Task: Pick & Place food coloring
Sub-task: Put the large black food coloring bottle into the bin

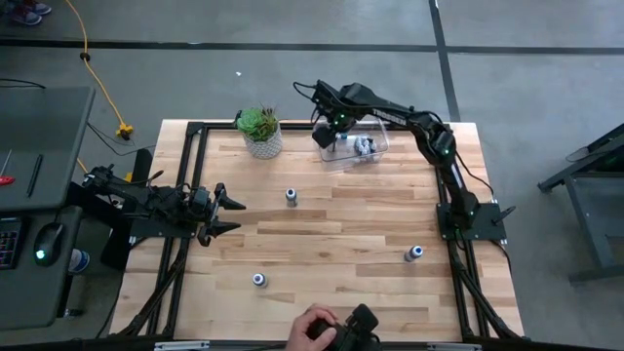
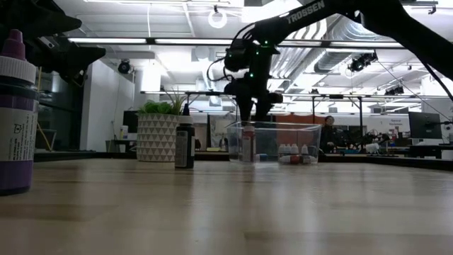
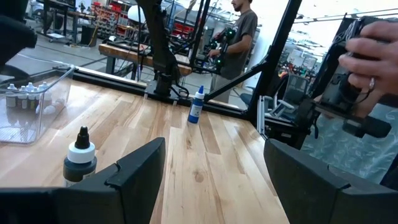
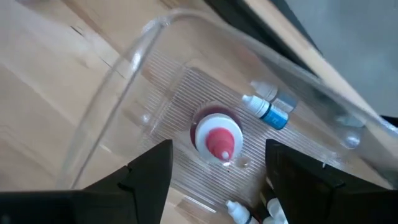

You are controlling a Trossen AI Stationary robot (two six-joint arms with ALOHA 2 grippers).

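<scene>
The left gripper (image 1: 226, 214) waits spread at the table's left edge; the right gripper (image 4: 217, 171), fingers apart, hangs directly above an upright red-capped food coloring bottle (image 4: 217, 137), apparently released, standing in the clear bin (image 4: 118, 81)

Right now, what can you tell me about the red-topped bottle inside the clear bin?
The red-topped bottle stands upright on the ribbed floor of the clear plastic bin, with a white collar, a red nozzle tip and dark red contents. The right gripper hangs directly above with its jaws apart, not touching it. A smaller blue-and-white bottle lies on its side nearby.
</scene>
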